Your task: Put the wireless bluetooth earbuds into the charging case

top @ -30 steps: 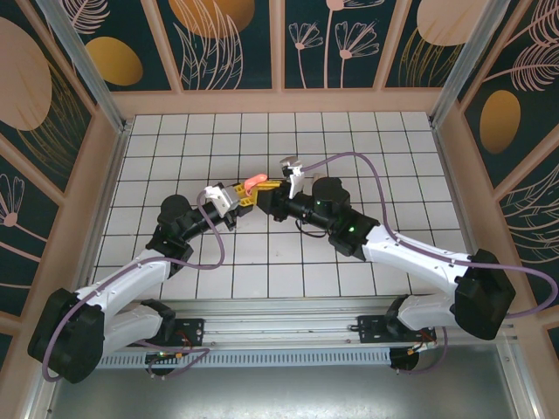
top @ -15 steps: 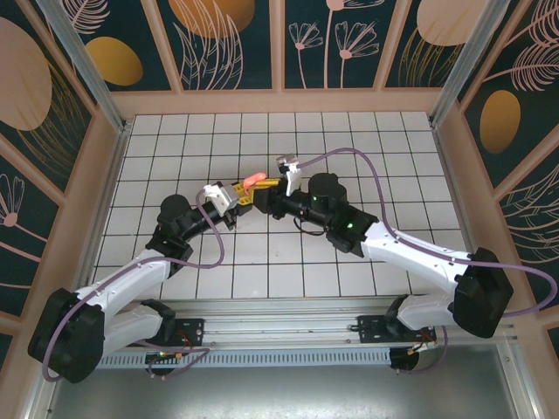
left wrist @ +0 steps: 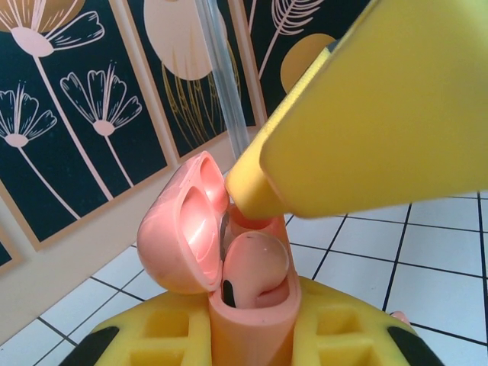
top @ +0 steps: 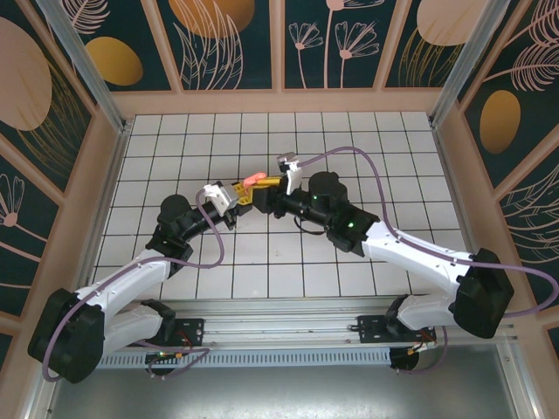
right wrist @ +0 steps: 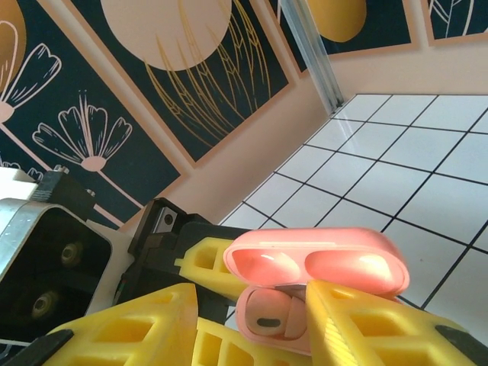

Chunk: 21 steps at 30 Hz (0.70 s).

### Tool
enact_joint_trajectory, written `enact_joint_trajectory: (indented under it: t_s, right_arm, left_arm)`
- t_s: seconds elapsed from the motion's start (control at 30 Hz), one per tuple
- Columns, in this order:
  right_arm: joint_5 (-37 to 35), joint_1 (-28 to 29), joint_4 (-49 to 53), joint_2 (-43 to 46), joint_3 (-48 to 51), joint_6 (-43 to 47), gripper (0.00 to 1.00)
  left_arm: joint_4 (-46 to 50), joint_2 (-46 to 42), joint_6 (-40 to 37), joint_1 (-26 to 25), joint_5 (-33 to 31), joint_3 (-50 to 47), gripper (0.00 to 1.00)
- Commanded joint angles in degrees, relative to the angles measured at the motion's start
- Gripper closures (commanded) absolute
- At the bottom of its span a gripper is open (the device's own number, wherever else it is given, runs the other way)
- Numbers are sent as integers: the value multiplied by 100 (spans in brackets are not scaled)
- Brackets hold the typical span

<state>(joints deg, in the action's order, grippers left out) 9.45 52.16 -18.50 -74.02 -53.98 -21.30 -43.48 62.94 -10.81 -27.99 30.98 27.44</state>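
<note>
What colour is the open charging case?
The charging case is salmon pink, lid and body alike; the left wrist view shows it best.

The top camera looks steeply down from behind — both wrist cameras, close in, share the pink case.

The right arm has crept a touch to the left and toward the far wall over the last second. Its dark round joint and the white wrist camera now sit slightly nearer the back tiles. The purple cable arching over it has shifted with it. The right jaws have moved along beside the pink case; from overhead I can't tell whether they have spread.
</note>
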Motion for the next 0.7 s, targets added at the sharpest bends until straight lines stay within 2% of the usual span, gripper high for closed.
enact_joint_trajectory:
  t_s: [0.0, 0.17, 0.33, 0.47, 0.67]
  right_arm:
    - [-243, -73, 39, 224, -160, 29, 57]
    - [-135, -163, 197, 416, -170, -42, 57]
    - [97, -294, 823, 553, -343, -84, 58]
    - [300, -316, 1365, 505, -595, -70, 64]
    - [828, -312, 1498, 209, -896, -94, 72]
  left_arm:
    - [-346, -80, 92, -49, 262, 42, 86]
    - [-345, -80, 120, -49, 259, 37, 86]
    - [-344, -95, 147, -49, 232, -16, 86]
    - [-345, -110, 142, -49, 222, -33, 86]
    - [-344, -115, 160, -49, 217, -28, 86]
